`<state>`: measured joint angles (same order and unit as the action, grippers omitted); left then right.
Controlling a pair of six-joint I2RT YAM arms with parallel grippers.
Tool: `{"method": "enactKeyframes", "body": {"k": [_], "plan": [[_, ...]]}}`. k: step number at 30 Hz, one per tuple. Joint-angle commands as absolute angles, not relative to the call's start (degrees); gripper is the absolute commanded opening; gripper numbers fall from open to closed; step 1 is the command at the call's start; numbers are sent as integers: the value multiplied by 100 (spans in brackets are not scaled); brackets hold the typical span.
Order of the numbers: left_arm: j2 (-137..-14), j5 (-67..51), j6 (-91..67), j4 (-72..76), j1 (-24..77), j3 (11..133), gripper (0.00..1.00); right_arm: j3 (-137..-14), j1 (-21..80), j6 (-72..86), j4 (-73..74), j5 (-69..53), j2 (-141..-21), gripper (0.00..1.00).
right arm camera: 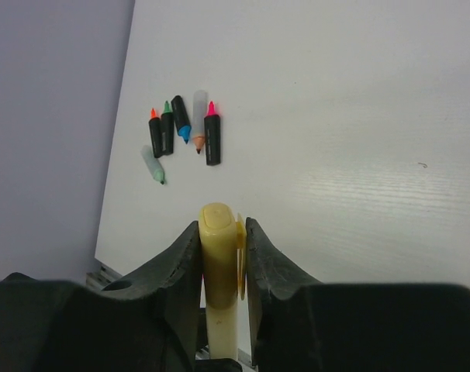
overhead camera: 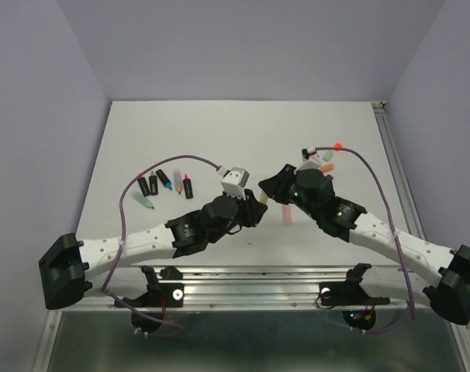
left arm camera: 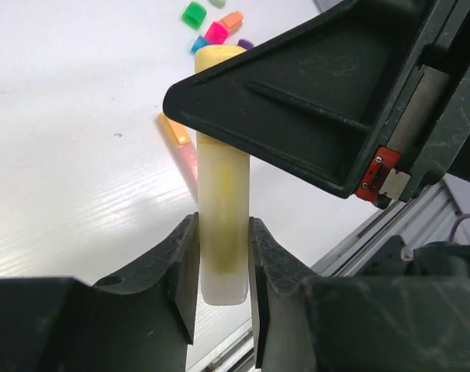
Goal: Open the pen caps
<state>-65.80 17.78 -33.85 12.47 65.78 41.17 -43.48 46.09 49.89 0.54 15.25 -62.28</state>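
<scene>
A pale yellow highlighter (left arm camera: 222, 256) is held between both grippers above the table's middle (overhead camera: 260, 199). My left gripper (left arm camera: 223, 225) is shut on its pale body end. My right gripper (right arm camera: 221, 229) is shut on its yellow cap (right arm camera: 218, 248), which looks seated on the body (right arm camera: 222, 333). In the top view the left gripper (overhead camera: 258, 211) and the right gripper (overhead camera: 270, 184) meet tip to tip. Loose caps (overhead camera: 320, 160) lie at the right; the green (left arm camera: 193, 13), pink (left arm camera: 215, 32) and orange (left arm camera: 233, 19) ones show in the left wrist view.
Several uncapped black-bodied pens (overhead camera: 164, 184) lie in a row at the left, also in the right wrist view (right arm camera: 181, 128), with a mint pen (overhead camera: 142, 201) beside them. A pink-orange pen (overhead camera: 285, 214) lies on the table under the grippers. A metal rail (overhead camera: 258, 275) runs along the near edge.
</scene>
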Motion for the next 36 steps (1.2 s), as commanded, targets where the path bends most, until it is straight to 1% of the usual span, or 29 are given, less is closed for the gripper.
{"method": "enactKeyframes", "body": {"k": [1, 6, 12, 15, 19, 21, 25, 28, 29, 31, 36], "plan": [[-6354, 1398, -3761, 958, 6978, 3736, 0, -5079, 3869, 4421, -377, 2972, -6283, 1], [-6618, 1494, -4060, 721, 7286, 3683, 0, -5273, 2701, 4263, -799, 1778, -6854, 1], [-6724, 1503, -4350, 659, 7576, 3569, 0, -5721, 2092, 4079, -1046, 1302, -7382, 1], [-6680, 1704, -4395, 563, 7576, 3630, 0, -6124, 1891, 3718, -749, 1230, -7724, 1], [-6688, 2310, -4473, 133, 7524, 3936, 0, -6109, 1635, 3603, -501, 993, -8199, 1], [-6767, 2460, -4561, -226, 7349, 4069, 0, -6082, 1608, 3577, -414, 1098, -8331, 1], [-7092, 2285, -4474, -605, 6244, 4332, 0, -6204, 1556, 3428, -45, 1458, -8788, 5], [-7303, 2382, -4386, -852, 5811, 4447, 0, -6284, 1556, 3331, 254, 1468, -9140, 8], [-7373, 2364, -4368, -905, 5531, 4543, 0, -6302, 1556, 3314, 307, 1468, -9210, 9], [-7531, 2347, -4307, -1019, 5318, 4623, 0, -6275, 1547, 3287, 360, 1477, -9439, 10], [-8392, 2443, -4359, -1712, 4791, 5185, 0, -6301, 1547, 3191, 553, 1547, -9869, 11]]}}
